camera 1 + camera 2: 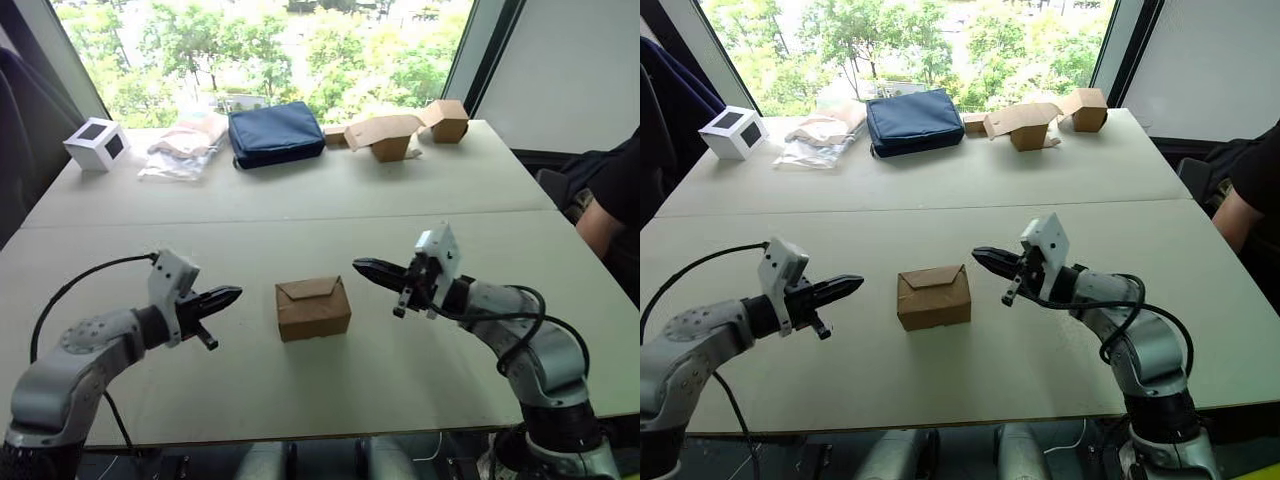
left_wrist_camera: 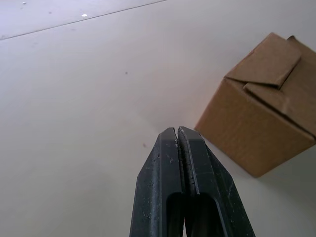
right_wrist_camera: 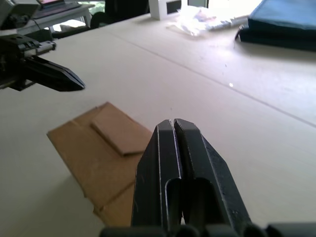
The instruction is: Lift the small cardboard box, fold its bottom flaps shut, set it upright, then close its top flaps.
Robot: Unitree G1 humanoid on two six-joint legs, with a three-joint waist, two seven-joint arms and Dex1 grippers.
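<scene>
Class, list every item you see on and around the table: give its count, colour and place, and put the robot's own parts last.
Small cardboard box: one, brown, flaps shut, table middle, between the pincers.
Other cardboard boxes: about three, brown, far edge, right.
Pouch: one, dark blue, far edge, centre.
Plastic bags: a pile, clear, left of the pouch.
Cube: one, white with dark window, far left corner.
Table: pale grey.
Person: one, dark sleeve, right edge.
Left pincer: black, shut, left of the box.
Right pincer: black, shut, right of the box.

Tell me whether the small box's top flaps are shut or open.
Shut. The small box stands upright on the table, its top flaps folded flat with the pointed one tucked. Both grippers are shut, clear of it.
</scene>
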